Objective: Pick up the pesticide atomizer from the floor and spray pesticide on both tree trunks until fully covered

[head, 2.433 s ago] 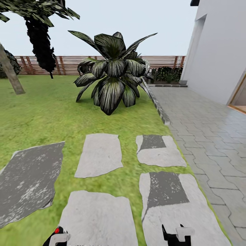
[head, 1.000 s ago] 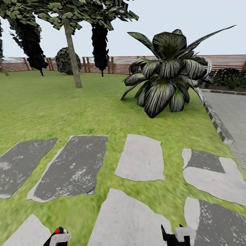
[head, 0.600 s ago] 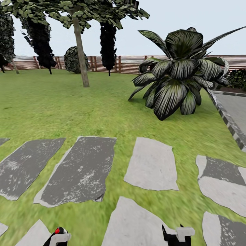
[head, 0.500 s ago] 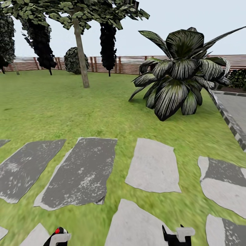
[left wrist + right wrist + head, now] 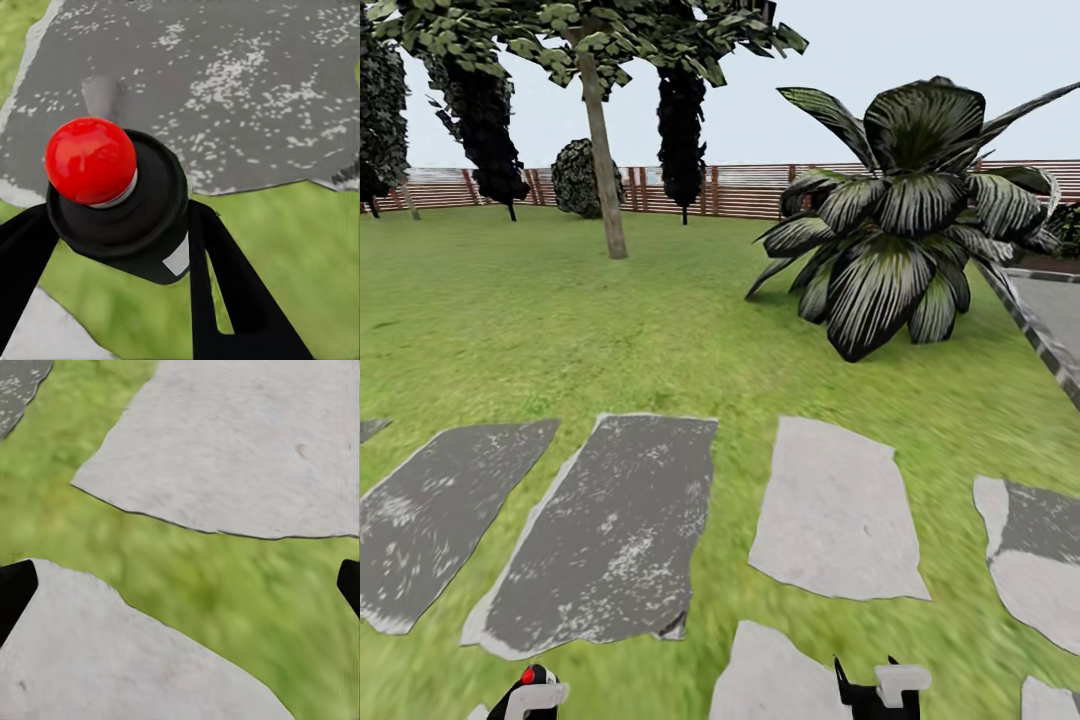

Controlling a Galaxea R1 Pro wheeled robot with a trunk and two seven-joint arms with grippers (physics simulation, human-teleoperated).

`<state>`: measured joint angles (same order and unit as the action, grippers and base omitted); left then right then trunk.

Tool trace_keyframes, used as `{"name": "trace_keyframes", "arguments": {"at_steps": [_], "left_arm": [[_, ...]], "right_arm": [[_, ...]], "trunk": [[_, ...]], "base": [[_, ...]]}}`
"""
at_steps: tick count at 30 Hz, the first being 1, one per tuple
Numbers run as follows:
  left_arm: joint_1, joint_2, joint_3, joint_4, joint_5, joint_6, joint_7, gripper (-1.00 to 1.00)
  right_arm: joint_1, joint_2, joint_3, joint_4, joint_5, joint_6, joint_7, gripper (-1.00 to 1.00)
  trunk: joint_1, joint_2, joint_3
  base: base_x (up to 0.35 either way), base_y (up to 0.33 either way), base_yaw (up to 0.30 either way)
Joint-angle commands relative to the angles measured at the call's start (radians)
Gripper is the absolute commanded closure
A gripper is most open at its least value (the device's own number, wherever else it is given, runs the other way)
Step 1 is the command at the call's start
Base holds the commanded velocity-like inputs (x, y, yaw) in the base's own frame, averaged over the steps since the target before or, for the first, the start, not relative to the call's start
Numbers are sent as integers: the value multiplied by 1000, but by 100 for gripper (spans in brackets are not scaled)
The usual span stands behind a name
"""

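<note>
Lawn (image 5: 560,330) below; left gripper (image 5: 112,247) clamped on pesticide atomizer (image 5: 112,199); right gripper (image 5: 180,585) spread wide, empty.

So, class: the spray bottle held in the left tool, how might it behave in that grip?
The spray bottle looks hard and stiff, so it probably won't squash. Its round body could twist or slip between the left tool's narrow fingers. It looks small, so likely light.

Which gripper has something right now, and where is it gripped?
The left gripper clamps the dark, red-topped pesticide atomizer by its body sides. The right gripper is open, empty.
</note>
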<state>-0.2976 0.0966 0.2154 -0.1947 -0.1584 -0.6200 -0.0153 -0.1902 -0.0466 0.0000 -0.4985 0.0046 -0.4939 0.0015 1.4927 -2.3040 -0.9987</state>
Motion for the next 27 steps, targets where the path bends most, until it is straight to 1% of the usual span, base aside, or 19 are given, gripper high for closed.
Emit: {"name": "trace_keyframes", "arguments": {"at_steps": [1, 11, 24, 27], "left_arm": [[0, 0, 0, 0, 0, 0, 0, 100], [0, 0, 0, 0, 0, 0, 0, 100], [0, 0, 1, 0, 0, 0, 0, 100], [0, 0, 1, 0, 0, 0, 0, 100]], "right_arm": [[0, 0, 0, 0, 0, 0, 0, -100], [0, 1, 0, 0, 0, 0, 0, -100], [0, 1, 0, 1, 1, 0, 0, -100], [0, 1, 0, 2, 1, 0, 0, -100]], "trunk": [[0, 0, 0], [0, 0, 0], [0, 0, 0], [0, 0, 0]], "base": [[278, 191, 189], [297, 148, 266], [334, 10, 277], [337, 0, 127]]}}
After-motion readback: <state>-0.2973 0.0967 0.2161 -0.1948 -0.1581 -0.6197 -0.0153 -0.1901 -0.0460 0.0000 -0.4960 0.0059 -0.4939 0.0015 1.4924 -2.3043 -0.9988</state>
